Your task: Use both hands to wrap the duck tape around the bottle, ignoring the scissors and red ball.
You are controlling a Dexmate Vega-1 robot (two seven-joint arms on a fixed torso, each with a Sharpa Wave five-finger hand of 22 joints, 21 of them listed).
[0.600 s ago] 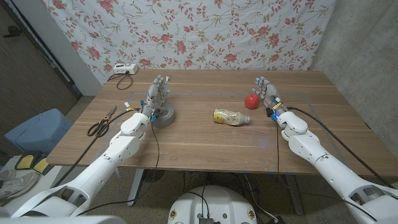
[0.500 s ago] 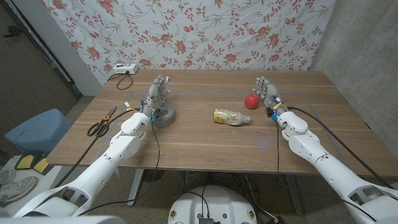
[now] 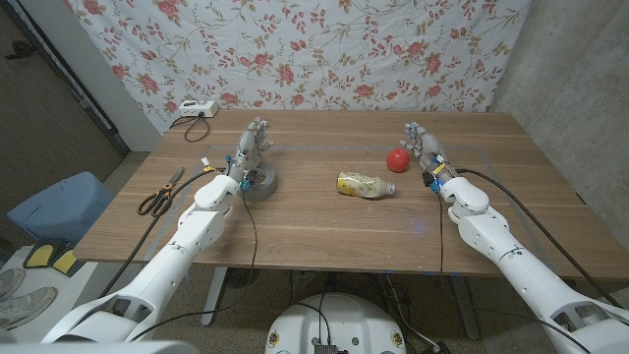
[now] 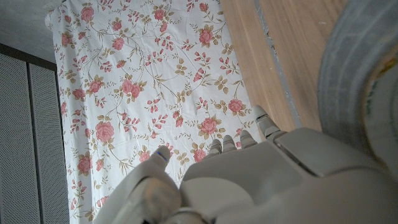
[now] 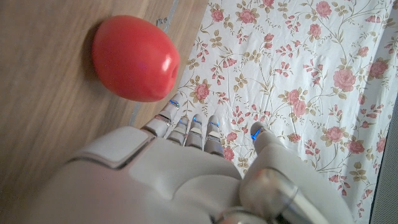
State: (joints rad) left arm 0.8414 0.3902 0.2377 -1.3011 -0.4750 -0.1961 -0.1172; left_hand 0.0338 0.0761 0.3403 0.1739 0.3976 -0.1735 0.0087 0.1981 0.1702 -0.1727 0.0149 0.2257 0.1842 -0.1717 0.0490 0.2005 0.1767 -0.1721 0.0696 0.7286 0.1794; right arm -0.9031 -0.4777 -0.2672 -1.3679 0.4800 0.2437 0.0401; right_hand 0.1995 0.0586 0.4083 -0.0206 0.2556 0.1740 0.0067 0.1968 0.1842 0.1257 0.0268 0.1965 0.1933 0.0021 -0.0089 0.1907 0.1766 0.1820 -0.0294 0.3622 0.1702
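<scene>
— From my seat the left hand [image 3: 252,147] covers the far side of the roll of tape [image 3: 258,182] in the head view. Can you tell whether it touches?

— I can't. In the left wrist view the roll [image 4: 364,81] is cut off by the picture's edge and blurred.

— The bottle [image 3: 366,185] is too small for me to read its label.

— Same here. My right hand [image 5: 186,180] is cropped in its wrist view, and the scissors [image 3: 161,193] show no blade detail.
</scene>
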